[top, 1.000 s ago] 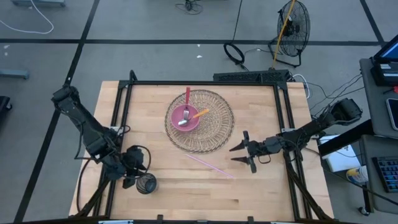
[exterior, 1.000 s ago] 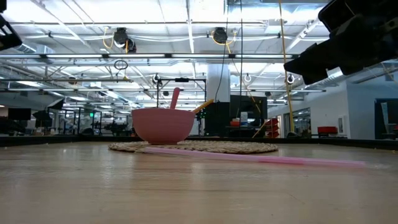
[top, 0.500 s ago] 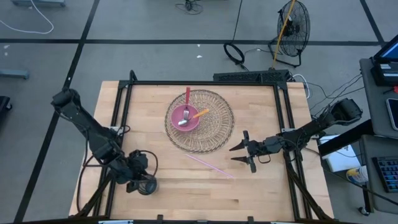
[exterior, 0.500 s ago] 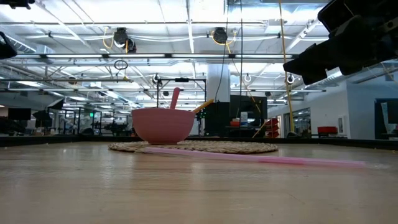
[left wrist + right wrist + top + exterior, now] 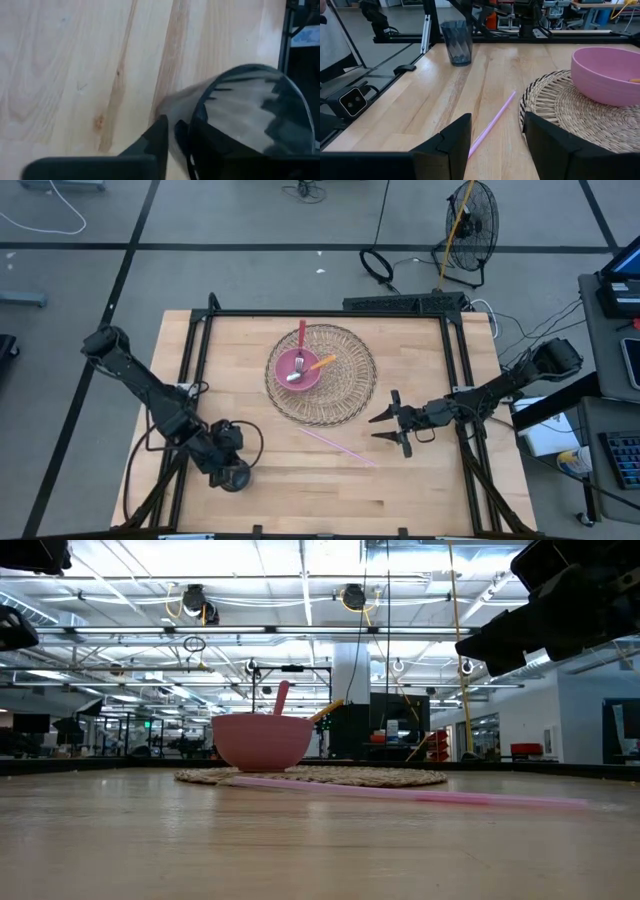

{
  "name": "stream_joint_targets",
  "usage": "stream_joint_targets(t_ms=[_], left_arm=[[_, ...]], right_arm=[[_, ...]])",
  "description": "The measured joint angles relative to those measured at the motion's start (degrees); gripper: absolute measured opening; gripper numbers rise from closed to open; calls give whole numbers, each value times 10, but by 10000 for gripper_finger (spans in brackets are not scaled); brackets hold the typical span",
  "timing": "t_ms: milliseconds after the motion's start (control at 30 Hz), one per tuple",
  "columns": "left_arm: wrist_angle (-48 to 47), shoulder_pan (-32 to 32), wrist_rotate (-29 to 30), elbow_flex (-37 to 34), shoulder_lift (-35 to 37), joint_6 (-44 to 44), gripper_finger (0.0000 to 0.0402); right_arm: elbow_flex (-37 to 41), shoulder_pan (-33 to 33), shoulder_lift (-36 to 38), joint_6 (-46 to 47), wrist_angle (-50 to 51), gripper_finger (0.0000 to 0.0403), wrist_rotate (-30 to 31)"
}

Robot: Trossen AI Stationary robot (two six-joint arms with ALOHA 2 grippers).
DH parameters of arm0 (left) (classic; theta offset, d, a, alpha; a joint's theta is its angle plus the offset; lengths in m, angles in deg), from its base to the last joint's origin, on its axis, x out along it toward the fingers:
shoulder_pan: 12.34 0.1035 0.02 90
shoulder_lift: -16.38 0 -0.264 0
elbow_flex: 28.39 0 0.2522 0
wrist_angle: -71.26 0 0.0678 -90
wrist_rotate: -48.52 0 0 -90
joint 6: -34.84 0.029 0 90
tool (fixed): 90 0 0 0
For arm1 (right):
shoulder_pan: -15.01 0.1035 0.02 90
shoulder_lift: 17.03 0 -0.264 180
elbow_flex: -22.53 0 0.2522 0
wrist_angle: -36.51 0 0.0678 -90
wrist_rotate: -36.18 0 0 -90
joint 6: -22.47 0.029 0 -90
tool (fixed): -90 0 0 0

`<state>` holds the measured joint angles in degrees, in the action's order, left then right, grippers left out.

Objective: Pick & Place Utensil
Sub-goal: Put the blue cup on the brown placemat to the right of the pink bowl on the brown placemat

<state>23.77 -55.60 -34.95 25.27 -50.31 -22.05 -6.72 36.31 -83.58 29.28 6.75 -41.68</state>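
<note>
right wrist view: at rest near the straw

right wrist view gives me the working picture: my right gripper (image 5: 496, 145) hangs low over the table with its two fingers spread wide and nothing between them. the pink straw (image 5: 492, 122) lies flat on the wood just ahead, running diagonally away from the fingers, its far end close to the edge of the woven mat (image 5: 580, 117). the pink bowl (image 5: 607, 75) sits on that mat; from above i see it already carries a red-handled fork (image 5: 296, 370) and an orange-handled spoon.

as i judge it, the step in hand is my left gripper's handling of the dark tumbler. the straw is thin and lies flat, so to pick it i would want the fingers straddling it across its length, not along it, and brought right down to the wood before closing, or it will roll away. gripping near the middle should keep it from drooping on the lift. i would also keep clear of the mat's rim on the descent.

my left gripper (image 5: 226, 470) is over at the near left of the table, at the dark tumbler (image 5: 235, 477). its wrist camera shows the fingers (image 5: 155, 142) straddling the cup's rim, but i cannot tell whether they have clamped on it.
</note>
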Motion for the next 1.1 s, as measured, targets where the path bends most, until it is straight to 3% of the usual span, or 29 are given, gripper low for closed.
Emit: stream_joint_targets(t_ms=[200, 433, 633, 867, 1100], left_arm=[[1, 15, -19, 0, 0, 30, 11], [-2, 29, -20, 0, 0, 41, 37], [1, 41, -21, 0, 0, 69, 9], [9, 61, -21, 0, 0, 98, 31], [39, 91, -21, 0, 0, 157, 8]], right_arm=[[0, 0, 0, -3, 1, 171, 0], [0, 0, 0, -5, 1, 171, 0], [0, 0, 0, -4, 1, 171, 0], [0, 0, 0, -5, 1, 171, 0], [0, 0, 0, -5, 1, 171, 0]])
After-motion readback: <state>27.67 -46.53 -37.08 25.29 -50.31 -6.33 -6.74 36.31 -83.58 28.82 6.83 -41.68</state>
